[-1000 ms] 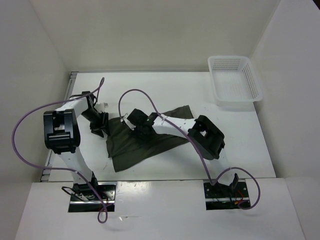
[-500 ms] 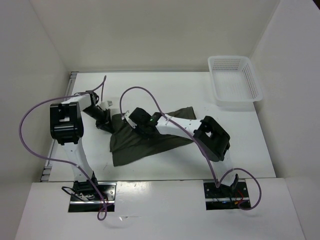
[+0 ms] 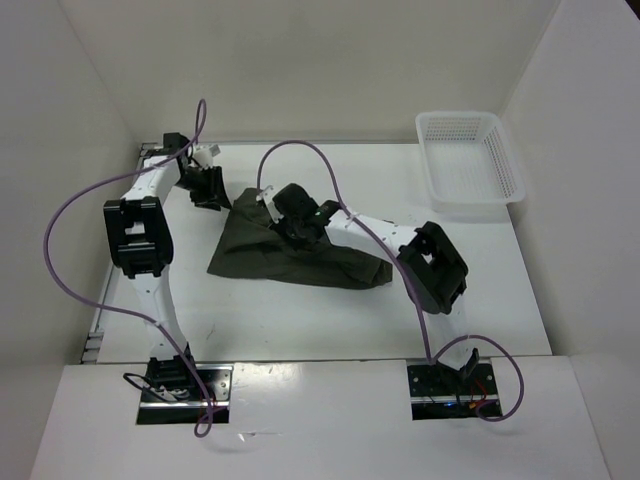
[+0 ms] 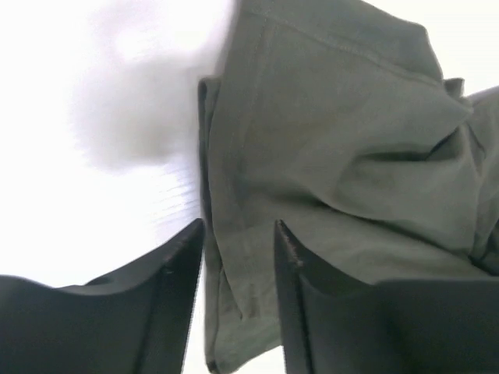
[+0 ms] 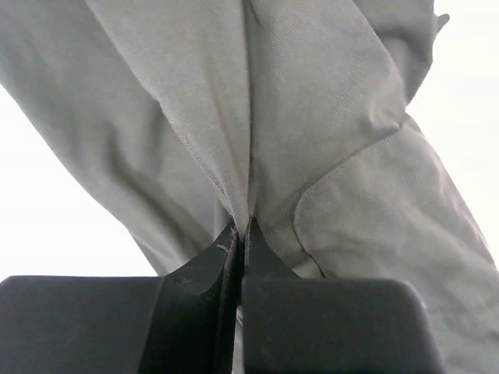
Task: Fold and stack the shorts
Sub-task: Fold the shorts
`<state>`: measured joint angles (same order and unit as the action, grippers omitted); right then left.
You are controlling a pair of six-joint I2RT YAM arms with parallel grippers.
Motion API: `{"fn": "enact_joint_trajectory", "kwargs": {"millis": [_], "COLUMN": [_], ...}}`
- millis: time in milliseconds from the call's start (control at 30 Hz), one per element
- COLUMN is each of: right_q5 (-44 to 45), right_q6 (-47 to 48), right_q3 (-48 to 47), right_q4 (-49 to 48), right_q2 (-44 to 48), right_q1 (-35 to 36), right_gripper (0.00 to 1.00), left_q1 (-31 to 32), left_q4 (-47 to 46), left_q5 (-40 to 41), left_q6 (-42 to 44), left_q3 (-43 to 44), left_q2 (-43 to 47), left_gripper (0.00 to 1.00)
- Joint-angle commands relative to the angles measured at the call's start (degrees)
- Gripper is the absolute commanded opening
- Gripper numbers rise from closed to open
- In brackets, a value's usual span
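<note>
The dark olive shorts (image 3: 300,262) lie crumpled across the middle of the table, with one corner drawn up toward the back left. My right gripper (image 3: 300,225) sits over the upper middle of the shorts. In the right wrist view it (image 5: 242,226) is shut on a pinched fold of the shorts (image 5: 327,117). My left gripper (image 3: 208,188) is at the back left, right beside that raised corner. In the left wrist view its jaws (image 4: 238,230) stand apart, and a hemmed edge of the shorts (image 4: 335,140) shows in the gap without being pinched.
A white mesh basket (image 3: 470,160) stands at the back right corner of the table. White walls close in the table on the left, back and right. Purple cables loop over both arms.
Both grippers have moved toward the back of the table. The left one went to the far left corner. The shorts were pulled back and left with them, and now spread into a longer shape.
</note>
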<state>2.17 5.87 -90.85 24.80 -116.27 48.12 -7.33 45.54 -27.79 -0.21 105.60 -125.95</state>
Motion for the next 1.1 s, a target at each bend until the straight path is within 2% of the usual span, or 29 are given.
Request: {"fn": "enact_joint_trajectory", "kwargs": {"millis": [0, 133, 267, 467, 600, 667, 700, 733, 833, 1067], "right_q5": [-3.76, -3.76, -3.23, -3.15, -3.14, -3.14, -3.14, -3.14, -2.61, -2.61], "right_q6": [-1.56, -1.56, -1.56, -0.95, -0.95, -0.95, -0.95, -0.95, -0.95, -0.95], "right_q3": [-1.62, 1.55, 1.64, 1.72, 3.48, 3.49, 3.49, 3.49, 2.96, 2.96], "right_q4": [-1.07, -1.68, -2.21, -1.51, -2.03, -2.03, -2.56, -2.56, -2.56, -2.56], "right_q2": [1.92, 2.45, 2.45, 3.68, 4.30, 4.30, 4.30, 4.30, 3.68, 3.68], "right_q1": [2.32, 4.17, 4.70, 5.23, 5.23, 5.23, 5.23, 5.23, 5.23, 5.23], "right_gripper": [0.00, 0.06, 0.12, 0.12, 0.12, 0.12, 0.12, 0.12, 0.13, 0.13], "left_q1": [-0.31, -0.31, 0.38, 0.39, 2.93, 6.00, 6.80, 7.33, 7.33, 11.19], "left_q4": [1.66, 1.66, 2.19, 8.86, 10.27, 4.06, 1.25, -5.13, -14.83, -16.79], "left_q5": [1.50, 4.23, 6.25, 7.67, 7.39, 11.33, 16.84, 19.59, 23.91, 27.18], "left_q6": [0.21, 0.21, 0.21, 0.21, 0.21, 0.21, 0.21, 0.21, 0.21, 0.21], "left_q3": [-2.58, -12.93, -18.14, -19.29, -22.88, -29.46, -32.10, -34.74, -43.36, -46.36], "left_q2": [3.59, 11.42, 14.86, 14.86, 20.47, 27.05, 29.51, 34.41, 41.37, 39.38], "left_gripper": [0.51, 0.53, 0.54, 0.54, 0.54, 0.54, 0.54, 0.54, 0.53, 0.53]}}
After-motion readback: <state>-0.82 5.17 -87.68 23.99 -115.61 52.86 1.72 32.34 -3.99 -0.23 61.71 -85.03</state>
